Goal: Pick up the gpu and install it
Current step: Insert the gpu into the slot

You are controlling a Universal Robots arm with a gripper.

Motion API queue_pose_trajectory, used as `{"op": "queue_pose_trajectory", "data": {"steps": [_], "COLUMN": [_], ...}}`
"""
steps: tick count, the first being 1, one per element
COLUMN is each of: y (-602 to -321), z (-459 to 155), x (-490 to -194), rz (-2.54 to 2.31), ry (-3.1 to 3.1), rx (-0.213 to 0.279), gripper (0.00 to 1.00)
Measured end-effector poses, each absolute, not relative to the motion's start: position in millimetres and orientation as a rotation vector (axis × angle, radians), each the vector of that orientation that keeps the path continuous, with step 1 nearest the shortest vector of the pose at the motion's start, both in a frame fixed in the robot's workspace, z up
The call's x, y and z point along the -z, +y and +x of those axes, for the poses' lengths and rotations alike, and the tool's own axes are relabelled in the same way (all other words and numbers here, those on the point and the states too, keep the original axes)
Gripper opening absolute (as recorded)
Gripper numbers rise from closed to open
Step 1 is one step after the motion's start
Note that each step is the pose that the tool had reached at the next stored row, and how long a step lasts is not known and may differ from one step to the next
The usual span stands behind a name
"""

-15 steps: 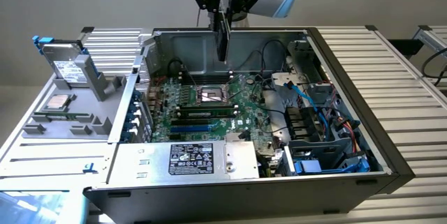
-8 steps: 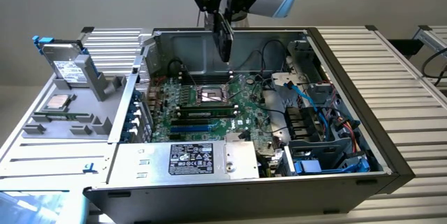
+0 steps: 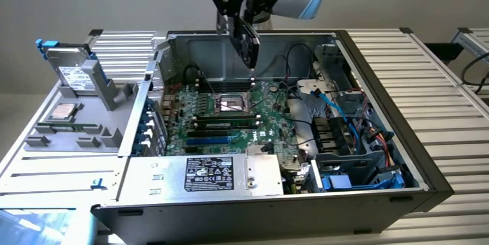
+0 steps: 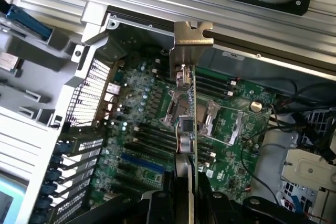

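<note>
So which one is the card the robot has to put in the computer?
Find the big open computer case, then look just above its far wall. There the robot's hand grips a thin dark card, hanging on edge over the large green board. It's the only card up in the air, with a metal bracket on one end.

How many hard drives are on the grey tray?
1. One hard drive stands upright at the grey tray's far end; the small flat square just nearer looks like a processor chip. More may be hidden inside the case.
</note>
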State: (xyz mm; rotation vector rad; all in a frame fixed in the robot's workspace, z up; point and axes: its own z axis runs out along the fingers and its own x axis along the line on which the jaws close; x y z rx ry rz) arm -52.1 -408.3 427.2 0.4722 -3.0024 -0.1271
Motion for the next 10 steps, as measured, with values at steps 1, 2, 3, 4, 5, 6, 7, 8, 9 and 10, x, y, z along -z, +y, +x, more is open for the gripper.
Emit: {"op": "queue_pose_trajectory", "data": {"steps": [1, 2, 3, 4, 5, 6, 7, 8, 9, 10], "y": [-408.3, -408.3, -408.3, -408.4, -408.4, -408.4, -408.3, -408.3, -408.3, -408.3], "z": [-52.1, -52.1, -52.1, -52.1, -52.0, -52.0, -52.1, -52.1, -52.1, -52.1], "x": [-427.2, -427.1, -427.1, -427.0, -427.0, -427.0, -427.0, -426.9, -426.9, -426.9], "rz": [0.501, 0.528, 0.555, 0.582, 0.609, 0.637, 0.663, 0.690, 0.716, 0.743], "ry": [-2.997, -2.992, -2.986, -2.981, -2.976, -2.970, -2.964, -2.958, -2.952, -2.945], "rx": [0.126, 0.124, 0.123, 0.121, 0.120, 0.118, 0.116, 0.115, 0.113, 0.112], "gripper": [0.28, 0.28, 0.28, 0.28, 0.28, 0.28, 0.28, 0.28, 0.28, 0.28]}}
